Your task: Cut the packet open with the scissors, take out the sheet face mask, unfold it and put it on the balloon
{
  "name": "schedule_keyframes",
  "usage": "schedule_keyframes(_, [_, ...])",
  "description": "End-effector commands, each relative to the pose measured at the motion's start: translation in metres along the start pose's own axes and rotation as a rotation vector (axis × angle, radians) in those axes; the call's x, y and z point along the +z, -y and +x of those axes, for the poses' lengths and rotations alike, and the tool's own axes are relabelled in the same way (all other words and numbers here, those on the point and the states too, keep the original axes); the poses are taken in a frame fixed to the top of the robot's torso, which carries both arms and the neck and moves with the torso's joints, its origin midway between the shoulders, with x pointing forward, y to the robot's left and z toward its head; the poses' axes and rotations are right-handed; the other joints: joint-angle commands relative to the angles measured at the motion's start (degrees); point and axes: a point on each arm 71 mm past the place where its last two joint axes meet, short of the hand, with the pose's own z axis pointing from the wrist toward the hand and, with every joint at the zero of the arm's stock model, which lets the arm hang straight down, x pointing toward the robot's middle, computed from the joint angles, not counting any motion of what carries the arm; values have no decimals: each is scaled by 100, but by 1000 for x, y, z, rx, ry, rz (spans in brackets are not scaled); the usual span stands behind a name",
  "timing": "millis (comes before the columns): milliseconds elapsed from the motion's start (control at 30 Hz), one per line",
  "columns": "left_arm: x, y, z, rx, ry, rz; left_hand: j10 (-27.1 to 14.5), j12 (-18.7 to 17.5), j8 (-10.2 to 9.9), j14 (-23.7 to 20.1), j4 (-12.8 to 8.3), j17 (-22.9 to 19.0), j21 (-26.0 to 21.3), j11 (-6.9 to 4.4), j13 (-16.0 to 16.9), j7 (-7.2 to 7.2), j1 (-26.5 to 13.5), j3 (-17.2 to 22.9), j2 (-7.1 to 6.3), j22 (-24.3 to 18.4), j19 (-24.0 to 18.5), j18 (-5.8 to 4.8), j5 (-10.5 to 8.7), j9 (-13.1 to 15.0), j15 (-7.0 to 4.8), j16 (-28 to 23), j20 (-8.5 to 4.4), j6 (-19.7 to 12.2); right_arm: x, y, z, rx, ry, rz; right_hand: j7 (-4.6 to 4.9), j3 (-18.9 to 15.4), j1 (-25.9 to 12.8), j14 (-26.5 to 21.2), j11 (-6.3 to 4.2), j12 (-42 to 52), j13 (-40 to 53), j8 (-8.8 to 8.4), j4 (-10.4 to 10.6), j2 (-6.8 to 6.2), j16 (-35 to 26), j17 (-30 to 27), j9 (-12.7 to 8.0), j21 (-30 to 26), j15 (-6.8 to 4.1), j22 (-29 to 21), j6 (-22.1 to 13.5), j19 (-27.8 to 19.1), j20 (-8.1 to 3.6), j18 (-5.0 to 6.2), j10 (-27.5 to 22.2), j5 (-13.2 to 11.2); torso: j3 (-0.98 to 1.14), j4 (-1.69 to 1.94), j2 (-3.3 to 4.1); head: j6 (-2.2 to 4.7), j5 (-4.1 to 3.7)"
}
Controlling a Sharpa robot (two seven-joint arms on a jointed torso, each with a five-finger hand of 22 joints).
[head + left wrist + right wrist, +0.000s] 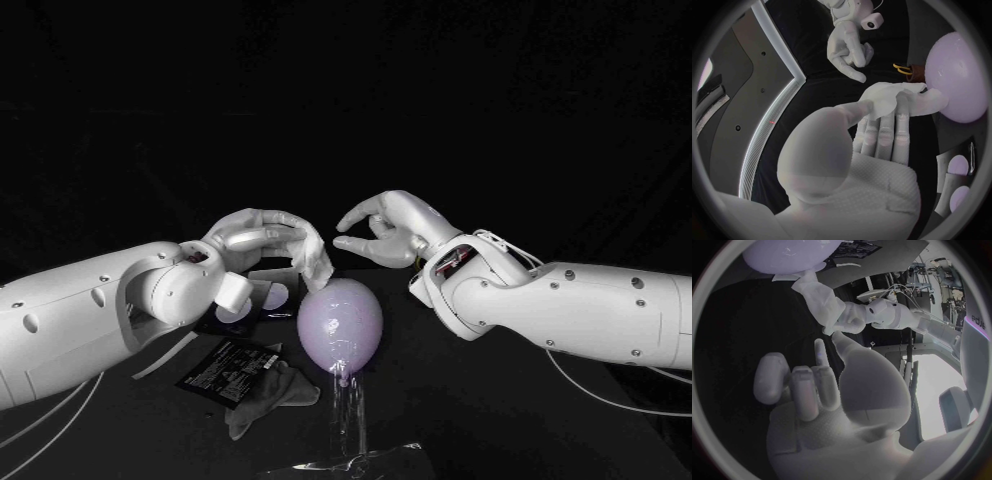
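- Liable to slide off the balloon (pixel 342 322) if let go now: sheet face mask (pixel 892 97) bunched, not spread (smooth, rounded surface).
- Could shove the balloon aside by dragging.
- At left hand (pixel 267 245): thumb and fingers pinching the mask, which touches the balloon's top.
- At right hand (pixel 382 225): fingers apart, holding nothing, near the balloon.

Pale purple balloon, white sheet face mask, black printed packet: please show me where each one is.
pale purple balloon (pixel 342 318), head view, middle of its rounded body.
white sheet face mask (pixel 891 97), left wrist view, middle of the crumpled sheet.
black printed packet (pixel 228 368), head view, middle of its printed face.
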Motion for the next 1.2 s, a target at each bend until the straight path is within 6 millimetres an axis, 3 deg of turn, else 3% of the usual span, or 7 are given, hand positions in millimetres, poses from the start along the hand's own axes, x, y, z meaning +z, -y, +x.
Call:
schedule_keyframes(33, [4, 2, -5, 60, 77, -118, 148, 73, -56, 121, -11, 44, 72, -63, 4, 35, -35, -72, -14, 29, 110, 86, 14, -9, -28, 74, -26, 126, 2, 4, -2, 41, 4, 40, -14, -16, 58, 598, -54, 12, 1333, 22, 18, -5, 33, 1510, 7, -26, -41, -7, 43, -7, -8, -30, 489, -7, 1, -8, 5, 8, 11])
schedule_keyframes(267, [17, 27, -10, 160, 132, -175, 487, 256, -233, 430, 6, 252, 275, -198, 36, -88, -72, -218, -31, 124, 342, 80, 15, -66, -170, 380, -156, 303, 9, 8, -4, 58, 3, 64, -15, -16, 73, 598, -55, 8, 1329, 21, 17, -4, 33, 1510, 6, -36, -43, -21, 41, -16, -11, -26, 487, -6, 1, -7, 7, 56, 36])
schedule_keyframes(600, [32, 58, -21, 210, 254, -207, 598, 339, -439, 485, -1, 407, 411, -211, 6, -56, -19, -262, -50, 197, 443, 78, 11, -110, -212, 593, -252, 261, 26, 7, 1, 46, 13, 70, -9, -27, 87, 598, -53, -12, 1309, 13, 21, -13, 33, 1510, 3, -67, -45, -63, 24, -42, -15, -18, 474, -7, 2, -6, 3, 95, 58])
schedule_keyframes(1200, [36, 62, -13, 218, 242, -254, 627, 347, -457, 492, 2, 434, 422, -218, -11, -57, -8, -288, -78, 203, 434, 71, 11, -98, -221, 612, -270, 279, 59, 2, 17, 21, 80, 83, 21, -17, 159, 598, -31, -90, 1236, -30, 95, 81, 33, 1510, -16, -162, -32, -176, -53, -118, -15, 4, 425, -9, -9, 0, 18, 119, 90])
